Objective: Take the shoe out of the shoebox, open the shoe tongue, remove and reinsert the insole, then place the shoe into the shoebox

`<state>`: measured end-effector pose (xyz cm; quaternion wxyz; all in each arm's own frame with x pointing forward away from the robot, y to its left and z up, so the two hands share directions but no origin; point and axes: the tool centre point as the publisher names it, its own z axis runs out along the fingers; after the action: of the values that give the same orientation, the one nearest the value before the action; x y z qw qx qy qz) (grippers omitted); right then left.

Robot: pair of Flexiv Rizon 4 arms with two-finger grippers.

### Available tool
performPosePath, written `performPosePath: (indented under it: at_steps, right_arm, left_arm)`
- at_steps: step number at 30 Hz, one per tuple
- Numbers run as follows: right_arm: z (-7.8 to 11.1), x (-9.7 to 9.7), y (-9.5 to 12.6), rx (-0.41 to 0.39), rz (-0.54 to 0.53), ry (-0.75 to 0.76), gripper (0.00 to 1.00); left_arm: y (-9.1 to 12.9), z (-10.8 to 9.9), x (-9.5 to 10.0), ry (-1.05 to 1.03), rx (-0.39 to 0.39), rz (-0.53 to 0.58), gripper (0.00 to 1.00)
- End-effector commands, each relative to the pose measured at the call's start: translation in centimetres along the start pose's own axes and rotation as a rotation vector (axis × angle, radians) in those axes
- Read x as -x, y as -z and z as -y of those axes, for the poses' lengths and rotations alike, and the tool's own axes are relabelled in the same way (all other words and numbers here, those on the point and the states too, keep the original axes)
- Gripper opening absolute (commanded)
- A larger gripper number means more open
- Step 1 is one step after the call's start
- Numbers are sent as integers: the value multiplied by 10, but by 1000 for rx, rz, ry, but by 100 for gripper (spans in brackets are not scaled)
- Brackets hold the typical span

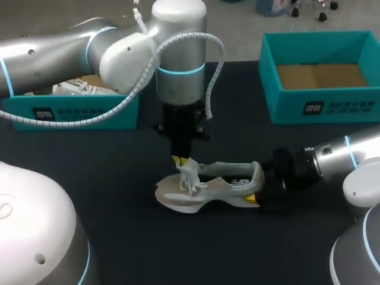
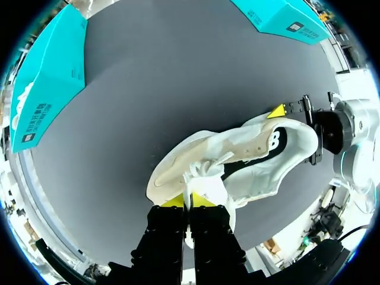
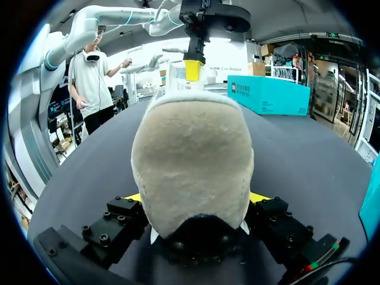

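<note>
- A beige suede shoe (image 3: 191, 160) fills the frame heel-first, its padded collar facing the camera.
- The right pincer (image 3: 196, 199) grips the heel from both sides, a yellow tip showing at each flank against the shoe.
- At the shoe's far end, the left pincer (image 3: 191, 70) hangs straight down from the left arm (image 3: 119, 15), its yellow tips pressed onto a white flap of the upper.
- A teal shoebox (image 3: 267, 95) stands on the dark bench (image 3: 309, 160), well beyond the shoe.
- The edge of a second teal box (image 3: 373, 208) shows beside the right pincer.
</note>
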<state>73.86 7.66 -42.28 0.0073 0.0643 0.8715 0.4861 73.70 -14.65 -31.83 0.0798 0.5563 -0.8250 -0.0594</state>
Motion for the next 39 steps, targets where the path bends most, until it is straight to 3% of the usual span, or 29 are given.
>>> performPosePath:
  at_steps: [1, 12, 18, 21, 22, 28, 29, 30, 33, 35, 36, 37, 39]
  right_arm:
    - [0, -1, -1, -5, 2, -1, 0]
    - [0, -1, -1, -5, 2, -1, 0]
    - [0, -1, -1, -5, 2, -1, 0]
    - [0, -1, -1, -5, 2, -1, 0]
    - [0, -1, -1, -5, 2, -1, 0]
    - [0, -1, -1, -5, 2, -1, 0]
    - [0, -1, -1, -5, 2, -1, 0]
    - [0, -1, -1, -5, 2, -1, 0]
    - [0, -1, -1, -5, 2, -1, 0]
    - [0, -1, -1, -5, 2, -1, 0]
    - [0, -1, -1, -5, 2, -1, 0]
    - [0, -1, -1, -5, 2, -1, 0]
    - [0, -1, -1, -5, 2, -1, 0]
  left_arm:
    - [-10, 3, 4, -49, 34, -17, 0]
    - [-29, -5, 19, -30, 73, 153, 0]
    - [-43, -4, 19, -13, 77, 213, 9]
    - [-52, -1, 18, 13, 71, 245, 6]
    - [-54, -1, 19, 25, 74, 258, 0]
    - [-64, -1, 22, 56, 65, 268, 0]
    - [-65, -2, 22, 59, 63, 264, 3]
    - [-65, -2, 22, 60, 61, 261, 16]
    - [-65, -6, 19, 53, 45, 244, 35]
    - [-64, -8, 20, 54, 38, 242, 65]
    - [-61, -10, 19, 54, 32, 237, 95]
    - [-58, -12, 19, 53, 21, 223, 100]
    - [-52, -15, 18, 51, 8, 212, 100]
